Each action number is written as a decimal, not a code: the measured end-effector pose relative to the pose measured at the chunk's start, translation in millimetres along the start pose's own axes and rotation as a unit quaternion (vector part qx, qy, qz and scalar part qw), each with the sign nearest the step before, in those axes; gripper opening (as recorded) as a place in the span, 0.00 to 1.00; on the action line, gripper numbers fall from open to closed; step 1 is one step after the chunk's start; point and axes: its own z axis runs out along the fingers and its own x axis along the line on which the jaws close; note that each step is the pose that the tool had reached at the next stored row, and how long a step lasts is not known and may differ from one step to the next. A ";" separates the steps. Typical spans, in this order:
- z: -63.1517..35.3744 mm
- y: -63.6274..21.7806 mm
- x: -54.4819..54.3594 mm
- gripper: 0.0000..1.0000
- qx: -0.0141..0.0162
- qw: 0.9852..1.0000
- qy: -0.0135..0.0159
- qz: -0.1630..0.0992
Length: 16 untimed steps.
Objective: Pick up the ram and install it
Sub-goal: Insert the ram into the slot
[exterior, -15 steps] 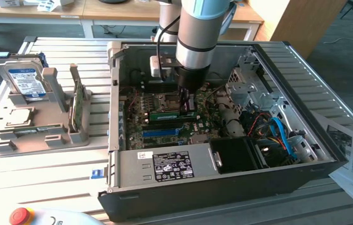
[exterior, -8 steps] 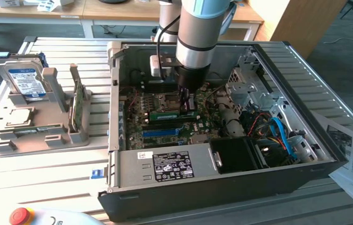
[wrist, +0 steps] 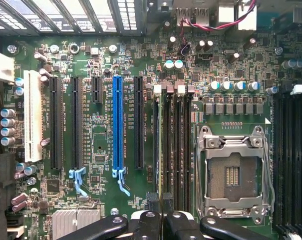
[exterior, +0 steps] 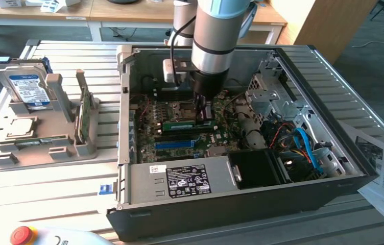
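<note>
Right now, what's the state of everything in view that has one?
Case: side open.
Ram: gripped, standing on edge; seating unclear.
Pincer: shut on ram.
CPU socket: empty, frame closed.
Blue slot: empty.
Hard drive: standing upright.

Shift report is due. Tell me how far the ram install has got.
Done: the ram is picked up and inside the case, down level with the memory slots. In hand: the gripper is shut on it above the motherboard. Left: seating it; whether it has gone into a slot cannot be told, and the gripper has not let go.
</note>
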 end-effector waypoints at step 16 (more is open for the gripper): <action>1.3 0.6 0.7 0.12 0.001 1.000 0.000 0.000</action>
